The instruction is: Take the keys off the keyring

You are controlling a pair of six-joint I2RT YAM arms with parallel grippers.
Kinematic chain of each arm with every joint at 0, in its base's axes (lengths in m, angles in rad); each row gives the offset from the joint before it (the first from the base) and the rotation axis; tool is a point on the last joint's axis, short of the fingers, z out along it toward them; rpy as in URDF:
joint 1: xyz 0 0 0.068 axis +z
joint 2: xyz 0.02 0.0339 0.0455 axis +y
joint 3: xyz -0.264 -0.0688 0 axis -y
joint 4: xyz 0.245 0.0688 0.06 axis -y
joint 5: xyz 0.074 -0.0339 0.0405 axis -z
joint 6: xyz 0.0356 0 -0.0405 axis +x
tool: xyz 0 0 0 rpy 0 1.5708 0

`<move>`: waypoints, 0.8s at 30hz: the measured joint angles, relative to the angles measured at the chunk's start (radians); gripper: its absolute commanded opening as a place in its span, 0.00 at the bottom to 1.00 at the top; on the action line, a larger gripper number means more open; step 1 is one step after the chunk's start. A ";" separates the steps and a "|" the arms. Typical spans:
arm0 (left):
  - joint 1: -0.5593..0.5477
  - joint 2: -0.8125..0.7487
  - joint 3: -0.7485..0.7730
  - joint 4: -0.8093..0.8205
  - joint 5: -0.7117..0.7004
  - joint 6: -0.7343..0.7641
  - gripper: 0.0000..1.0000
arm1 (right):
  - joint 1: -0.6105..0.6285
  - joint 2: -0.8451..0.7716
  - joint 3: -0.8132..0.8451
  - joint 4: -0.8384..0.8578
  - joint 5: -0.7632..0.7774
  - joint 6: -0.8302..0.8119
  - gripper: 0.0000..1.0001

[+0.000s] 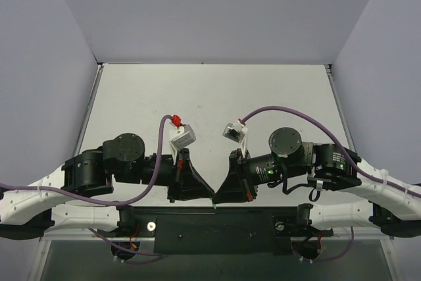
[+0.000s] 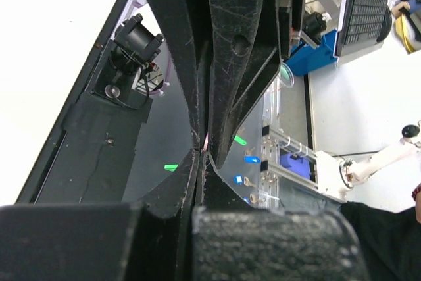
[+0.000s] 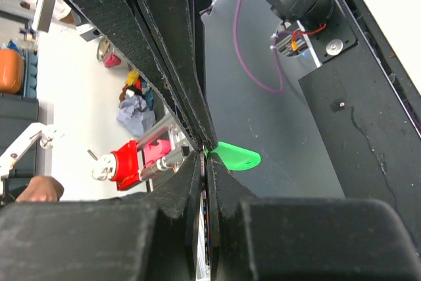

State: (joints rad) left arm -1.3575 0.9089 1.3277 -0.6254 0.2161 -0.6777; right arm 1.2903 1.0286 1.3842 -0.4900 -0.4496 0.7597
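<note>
Left gripper [image 2: 204, 148]: jaws together, tip to tip with my other one; what they pinch, I cannot tell.
Key: too small to make out; likely between the tips.
Right gripper [image 3: 206, 151]: clamped on the keyring [image 3: 237, 157], green end sticking out.
Handling: hold the right grip firm, draw the left away slowly and straight.

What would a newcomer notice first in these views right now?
The bright green keyring stands out most, jutting from the shut fingertips of the right gripper in the right wrist view. Next, from above, the left gripper, also shut, meets the right gripper tip to tip at the near edge of the table.
</note>
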 measured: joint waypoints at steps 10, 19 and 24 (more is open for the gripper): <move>0.005 0.029 0.046 -0.071 0.092 0.069 0.00 | 0.001 0.032 0.019 -0.018 -0.085 -0.033 0.00; 0.012 0.065 0.079 -0.103 0.159 0.109 0.00 | 0.000 0.034 0.022 -0.040 -0.132 -0.073 0.00; 0.023 0.068 0.079 -0.104 0.185 0.117 0.00 | -0.003 0.032 0.022 -0.045 -0.141 -0.093 0.00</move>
State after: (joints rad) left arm -1.3346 0.9764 1.4071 -0.7296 0.4007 -0.5606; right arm 1.2873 1.0607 1.4063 -0.5350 -0.5907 0.6670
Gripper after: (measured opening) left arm 0.020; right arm 0.007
